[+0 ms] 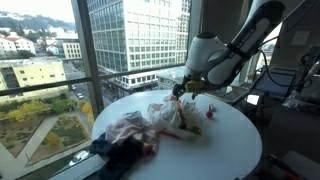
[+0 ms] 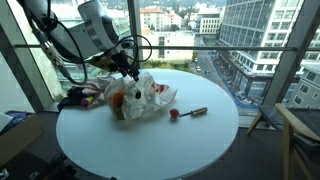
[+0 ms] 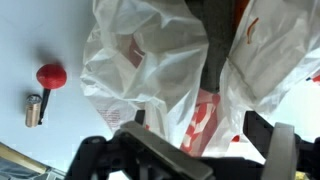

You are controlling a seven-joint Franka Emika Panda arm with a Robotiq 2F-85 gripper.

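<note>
gripper: spread wide, held nothing; hung just over the top of the bag, fingers either side of its crumpled crown in the wrist view.
bag: thin white plastic with red print, slumped left of centre on the bench; showed something orange-red inside; seemed to lean on the cloth.
cloth: lay bunched at the far left rim.
stick: red-tipped, lay flat to the right of the bag, apart from it.
bench: round, white, bare on the near side.
handling: judged slippery and stretchy; better pinched at a gathered fold than at a single layer.
approach: seemed to call for a slow, straight drop, jaws left wide until a fold sat between them.
risk: could have snagged the cloth, or torn the film if pulled sideways.
</note>
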